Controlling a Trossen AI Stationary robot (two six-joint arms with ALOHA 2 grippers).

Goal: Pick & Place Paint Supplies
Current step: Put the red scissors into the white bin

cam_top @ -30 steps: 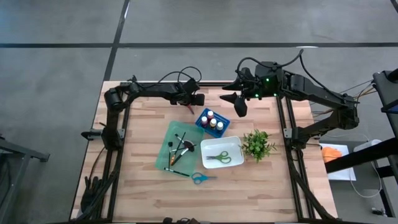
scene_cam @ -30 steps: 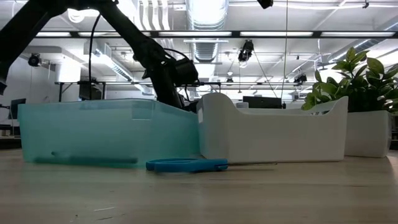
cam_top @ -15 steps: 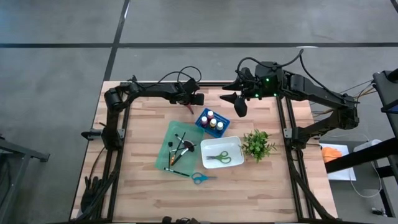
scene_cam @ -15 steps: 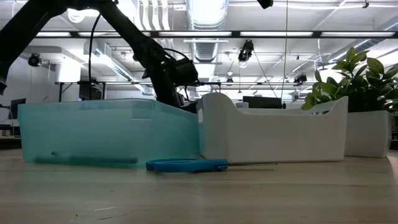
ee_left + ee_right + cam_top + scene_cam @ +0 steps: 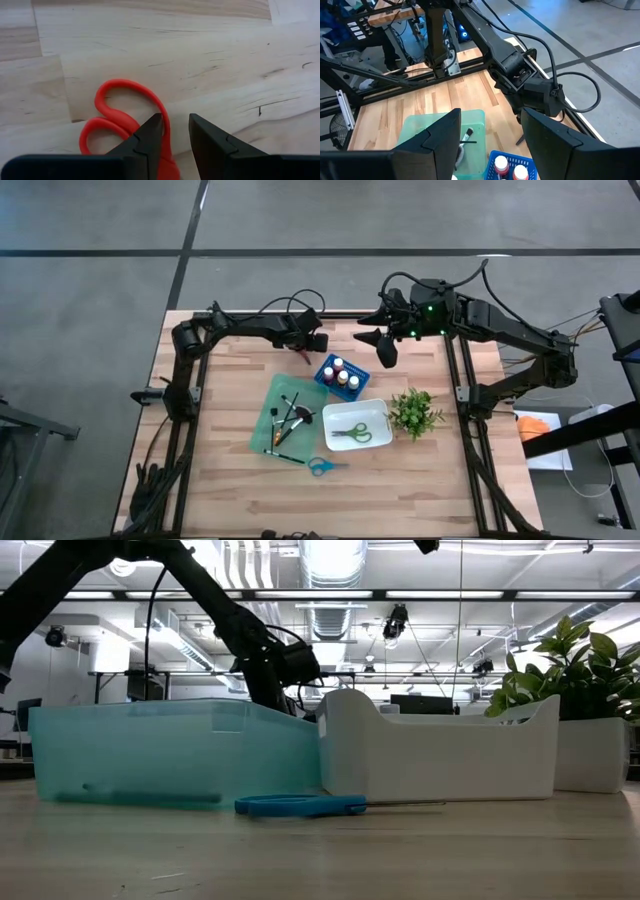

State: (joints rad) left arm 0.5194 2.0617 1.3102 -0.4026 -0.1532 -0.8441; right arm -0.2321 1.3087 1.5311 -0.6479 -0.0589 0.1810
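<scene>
While the red scissors [image 5: 127,125] lie flat on the pale worktop [image 5: 210,55] just beyond the blue basket [image 5: 341,376], their glossy looped handles sit at my left fingers [image 5: 145,142], which straddle one handle arm; my right fingers [image 5: 440,137] hang released, above the basket.

Red-handled scissors [image 5: 127,125] flat near the table's far edge. Paint bottles [image 5: 342,374] upright in a blue basket [image 5: 327,368]. Dark-handled brushes [image 5: 291,420] crisscrossed in a teal tray [image 5: 266,418]. Green-handled scissors [image 5: 351,433] in a white tray [image 5: 380,420]. Blue-handled scissors [image 5: 322,466] flat toward the near edge.
</scene>
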